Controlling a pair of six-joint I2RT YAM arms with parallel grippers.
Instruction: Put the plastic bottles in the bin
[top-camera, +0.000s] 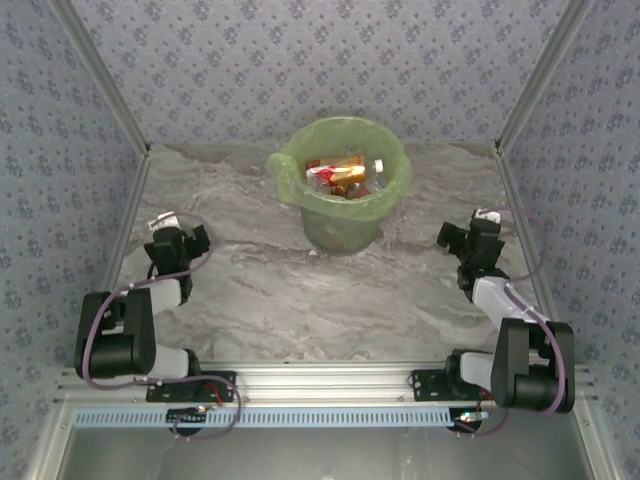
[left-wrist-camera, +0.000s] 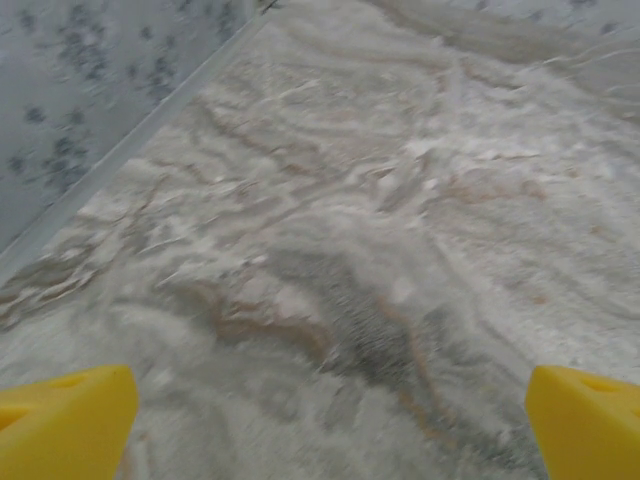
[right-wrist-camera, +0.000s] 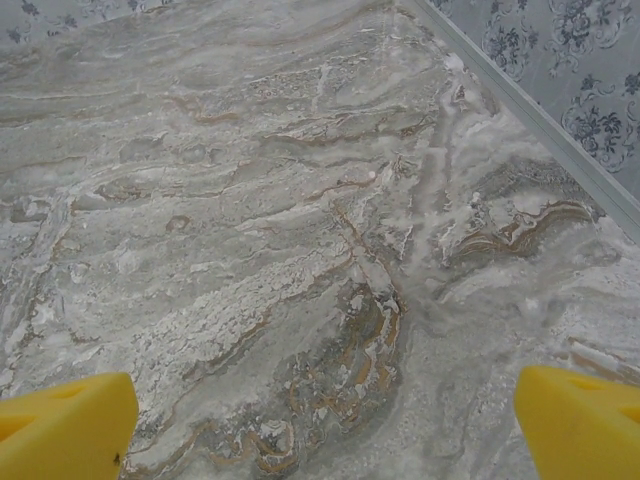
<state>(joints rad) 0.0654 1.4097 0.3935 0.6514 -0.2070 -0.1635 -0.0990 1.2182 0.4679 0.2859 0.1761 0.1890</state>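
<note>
My left tool (left-wrist-camera: 328, 418) and right tool (right-wrist-camera: 325, 420) were both spread apart and empty, flanking the bin (top-camera: 342, 230) at similar range. The plastic bottles (top-camera: 340, 177) lay jumbled inside the bin, ahead and inboard of each tool.

We count one bin (top-camera: 340, 232), two arms, namely the left arm (top-camera: 125, 330) and right arm (top-camera: 525, 360), and bottles (top-camera: 338, 178) piled inside, too jumbled to number.

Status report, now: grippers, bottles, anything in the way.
Left gripper open, holding nothing. Right gripper open, holding nothing. Bottles piled inside the bin. Nothing in the way.
</note>
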